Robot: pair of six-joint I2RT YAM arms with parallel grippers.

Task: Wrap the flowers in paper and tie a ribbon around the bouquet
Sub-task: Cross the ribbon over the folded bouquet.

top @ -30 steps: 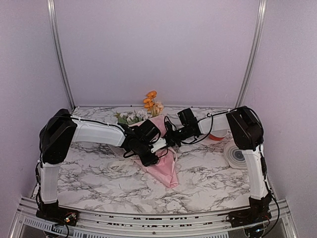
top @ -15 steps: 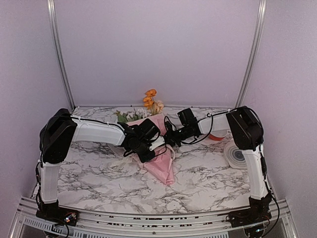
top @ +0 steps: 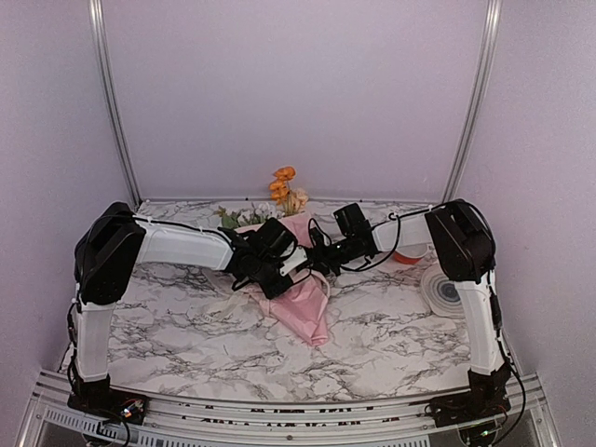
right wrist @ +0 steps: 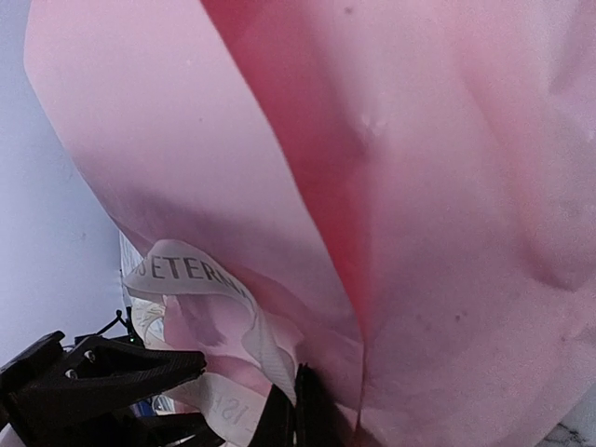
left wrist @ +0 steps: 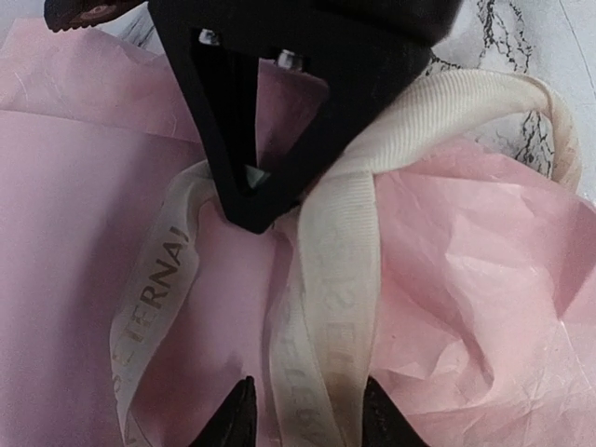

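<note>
While the paper (top: 309, 315) is already wrapped as a cone around the flowers (top: 283, 189) on the table (top: 168, 326), the ribbon (left wrist: 340, 279) only loops loosely across it, with no knot visible. The right gripper (left wrist: 253, 212) pinches the ribbon where its strands gather, and the left gripper (left wrist: 312, 419) stands part-spread astride one strand. Tying seems begun, with cinching and knotting left.

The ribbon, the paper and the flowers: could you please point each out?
ribbon (left wrist: 340, 242), left wrist view, on its middle strand.
paper (left wrist: 74, 186), left wrist view, on its smooth left fold.
flowers (top: 279, 189), top external view, on the orange blooms.
</note>
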